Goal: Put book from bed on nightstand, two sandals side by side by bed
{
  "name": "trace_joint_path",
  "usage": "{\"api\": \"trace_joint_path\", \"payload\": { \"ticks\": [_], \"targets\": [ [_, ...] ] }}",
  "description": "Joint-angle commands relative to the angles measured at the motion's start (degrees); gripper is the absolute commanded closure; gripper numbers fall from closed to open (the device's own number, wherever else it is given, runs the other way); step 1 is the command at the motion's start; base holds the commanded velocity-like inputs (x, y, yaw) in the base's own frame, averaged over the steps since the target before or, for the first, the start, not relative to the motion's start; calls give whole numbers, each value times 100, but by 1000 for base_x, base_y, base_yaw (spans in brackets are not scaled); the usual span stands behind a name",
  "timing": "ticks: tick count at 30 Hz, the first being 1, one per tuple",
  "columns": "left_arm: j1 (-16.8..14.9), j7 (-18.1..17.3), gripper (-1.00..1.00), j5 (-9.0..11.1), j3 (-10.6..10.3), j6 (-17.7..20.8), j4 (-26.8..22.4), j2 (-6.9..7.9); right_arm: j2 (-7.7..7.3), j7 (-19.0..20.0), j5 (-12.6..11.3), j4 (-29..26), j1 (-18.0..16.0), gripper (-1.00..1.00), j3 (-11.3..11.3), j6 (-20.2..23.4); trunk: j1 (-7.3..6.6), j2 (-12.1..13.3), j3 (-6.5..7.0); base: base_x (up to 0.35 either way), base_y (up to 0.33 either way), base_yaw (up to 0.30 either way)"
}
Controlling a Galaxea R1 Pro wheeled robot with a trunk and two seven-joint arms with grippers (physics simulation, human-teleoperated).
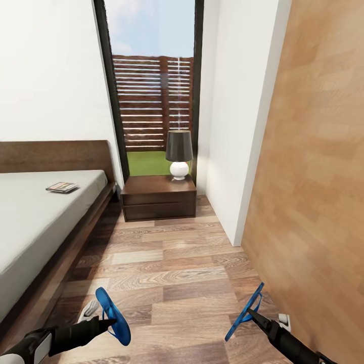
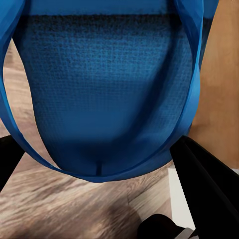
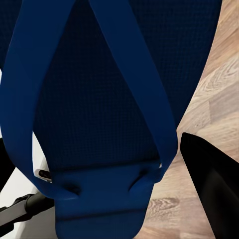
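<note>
Left claw [image 1: 107, 323]: pinching one blue sandal [image 1: 113, 316], carried clear of the floor at my lower left, close to the bed frame.
Right claw [image 1: 251, 314]: pinching the other sandal [image 1: 244, 312], tilted on edge, off near the wooden door [image 1: 313, 151] at my right.
Left wrist view: sole [image 2: 107, 89] and strap loom right in front, my dark fingers [image 2: 209, 184] flanking it.
Right wrist view: thong strap [image 3: 124, 74] across the sole, heel end toward me.
Book [image 1: 62, 187]: flat on the grey mattress of the bed [image 1: 30, 222], up near the headboard, untouched.
Nightstand [image 1: 159, 197]: just beside the bed's head, lamp [image 1: 179, 154] on top, bare wood in front of it.
Step in hand: I reckon it's the sandals, both aloft, not yet set down.
Next move: bring the two together, level them, lower them side by side onto the plank floor [image 1: 167, 273] by the bed. Then the book.
</note>
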Motion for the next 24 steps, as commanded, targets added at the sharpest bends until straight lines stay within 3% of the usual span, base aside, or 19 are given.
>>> {"api": "trace_joint_path", "payload": {
  "ticks": [1,24],
  "targets": [
    [-3,-21,100,-28,41,57,-3,-1,0,11,-34,1,-2,100,-2,65,-1,-2,-6,0,0,96],
    [-2,-21,100,-28,40,57,-2,-1,1,9,-50,-7,-2,100,6,47,-1,-2,-6,0,0,209]
  ]
}}
